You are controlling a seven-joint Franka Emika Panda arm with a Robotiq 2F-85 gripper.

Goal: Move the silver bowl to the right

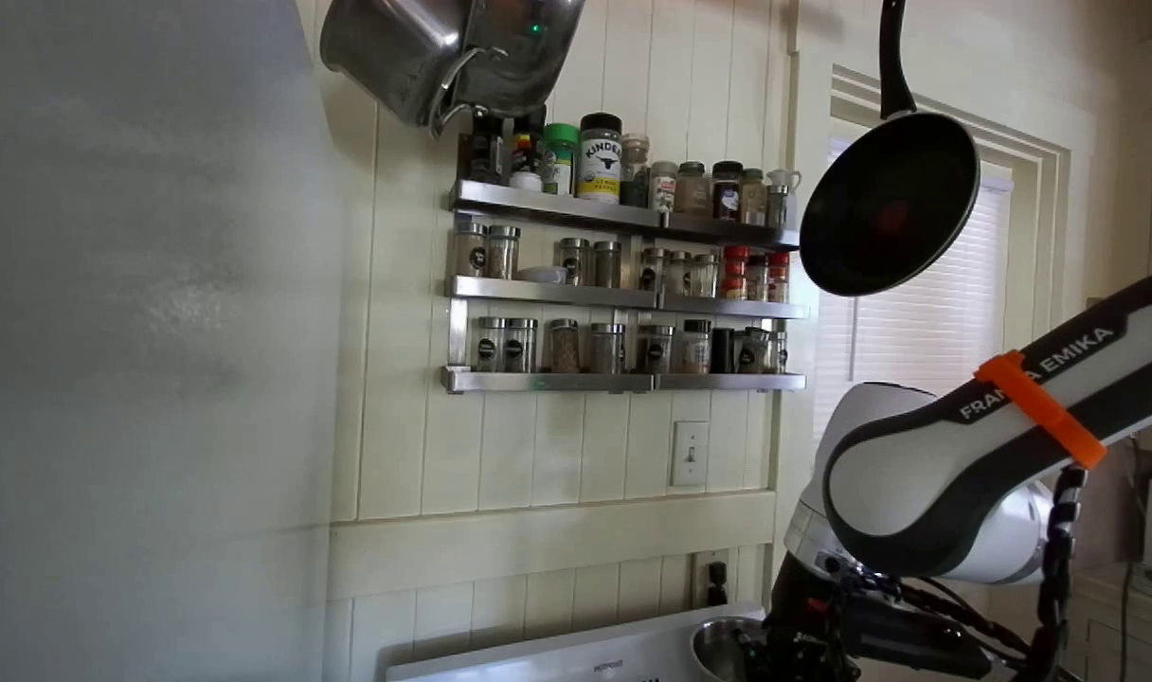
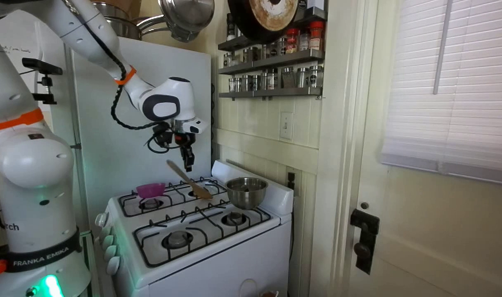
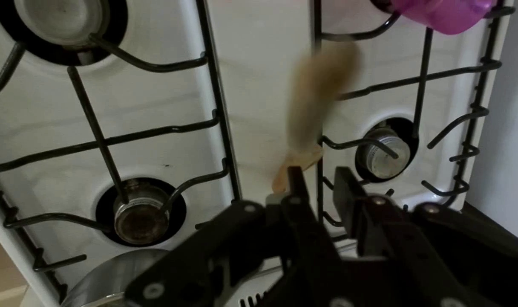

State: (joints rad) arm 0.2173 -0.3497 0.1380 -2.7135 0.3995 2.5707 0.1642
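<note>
The silver bowl sits upright at the back of the stove, on the grate side nearer the door in that exterior view. Only part of its wall shows at the lower left of the wrist view, cut by the frame edge and my gripper. In an exterior view the bowl is partly covered by the black gripper. My gripper points down above the stove, its fingers a narrow gap apart with nothing between them. Seen from an exterior view, the gripper hangs higher than the bowl and apart from it, towards the fridge.
A wooden spoon stands tilted below the gripper, handle up; its support is unclear, and its handle is blurred. A pink bowl rests on the front grate. The fridge and backsplash border the stove. Pans hang above.
</note>
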